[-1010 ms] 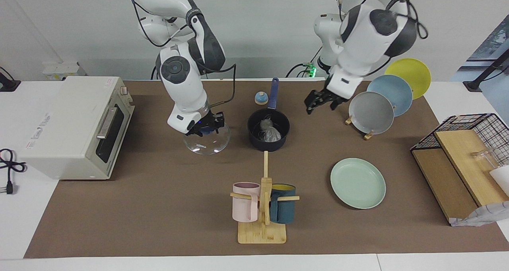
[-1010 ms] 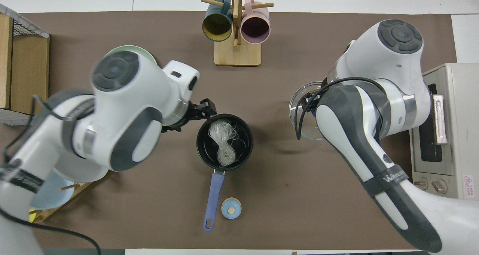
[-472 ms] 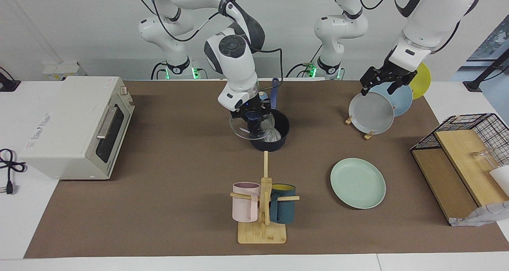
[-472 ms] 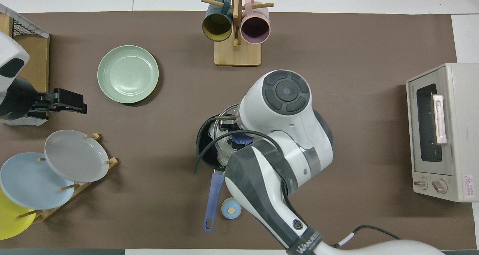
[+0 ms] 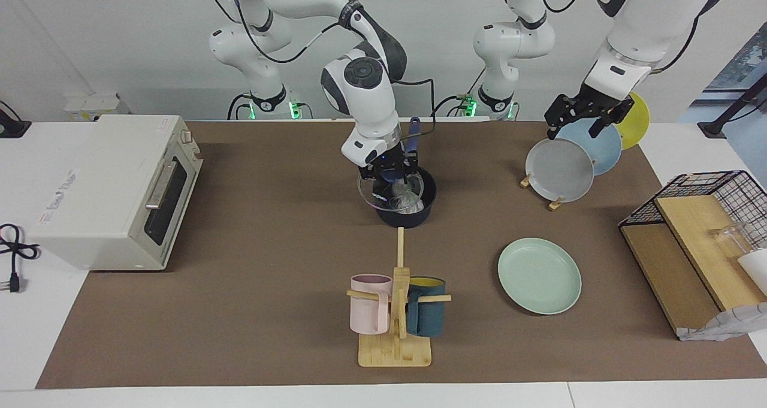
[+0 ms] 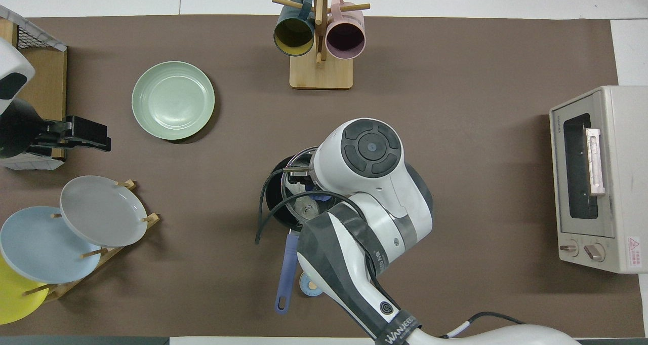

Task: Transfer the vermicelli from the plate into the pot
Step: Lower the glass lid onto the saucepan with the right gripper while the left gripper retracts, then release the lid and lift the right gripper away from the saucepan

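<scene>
Right over the pot (image 5: 406, 199), the right gripper (image 5: 388, 169) holds a clear glass lid (image 5: 389, 191) by its blue knob, fingers pinched on the knob. That lid hangs just above the pot's rim, tipped a little, and sits a bit toward the right arm's end of the table. I think the lid must slide a touch toward the left arm's end and then go straight down to land flat on the rim.

Under the lid, inside the pot, lies the vermicelli (image 5: 407, 202), a whitish bundle of thin threads. It is straight below the right gripper. The pot's long blue handle (image 6: 287, 270) points toward the robots.

Near the left arm's end, the left gripper (image 5: 587, 117) waits up in the air over the plate rack (image 5: 542, 186), by the grey plate and the light blue plate. Its fingers look spread and hold nothing.

Out on the mat, the mint-green plate (image 5: 539, 275) sits bare, farther from the robots than the pot. The noodles look already moved, so only the lid seems left.
</scene>
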You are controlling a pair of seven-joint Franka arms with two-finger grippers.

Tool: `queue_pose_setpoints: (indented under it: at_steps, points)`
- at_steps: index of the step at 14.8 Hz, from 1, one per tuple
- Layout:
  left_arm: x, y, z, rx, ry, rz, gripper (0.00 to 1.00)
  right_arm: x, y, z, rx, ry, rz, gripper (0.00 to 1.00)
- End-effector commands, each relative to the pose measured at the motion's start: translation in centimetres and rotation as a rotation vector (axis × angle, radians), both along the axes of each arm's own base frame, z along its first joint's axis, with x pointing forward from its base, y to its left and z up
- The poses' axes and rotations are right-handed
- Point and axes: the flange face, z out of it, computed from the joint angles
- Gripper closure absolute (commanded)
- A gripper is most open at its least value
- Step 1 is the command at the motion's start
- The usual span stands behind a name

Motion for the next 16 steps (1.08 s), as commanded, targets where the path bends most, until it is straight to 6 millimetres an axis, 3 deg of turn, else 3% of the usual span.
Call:
queue_pose_setpoints:
  at_steps: [1, 8, 16]
  points:
    - [0.3, -0.1, -0.1, 0.035, 0.035, -0.020, 0.00, -0.5, 0.9, -0.5, 0.027, 0.002, -0.040, 0.57]
    - [0.4, -0.1, -1.3, 0.023, 0.065, -0.018, 0.00, -0.3, 1.2, -1.6, 0.088, 0.050, -0.105, 0.57]
    - [0.3, 0.1, -0.9, 0.027, 0.053, -0.034, 0.00, -0.4, 1.9, -2.7, 0.087, 0.050, -0.104, 0.56]
